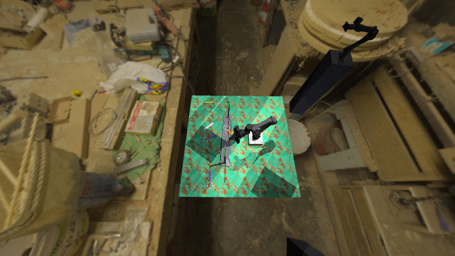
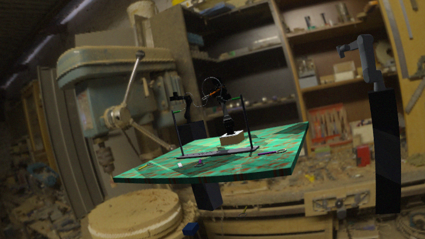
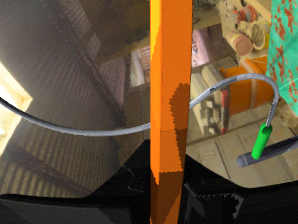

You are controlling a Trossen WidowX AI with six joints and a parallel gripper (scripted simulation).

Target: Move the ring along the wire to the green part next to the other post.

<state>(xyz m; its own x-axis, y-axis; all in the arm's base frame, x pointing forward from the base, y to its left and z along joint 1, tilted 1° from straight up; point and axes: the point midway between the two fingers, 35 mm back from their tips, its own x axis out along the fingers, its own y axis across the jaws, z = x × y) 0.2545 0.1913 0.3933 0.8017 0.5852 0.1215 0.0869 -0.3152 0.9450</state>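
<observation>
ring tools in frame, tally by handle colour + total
Orange handle: 1, held in the gripper
Purple handle: 2
Yellow handle: 1
Total: 4
</observation>
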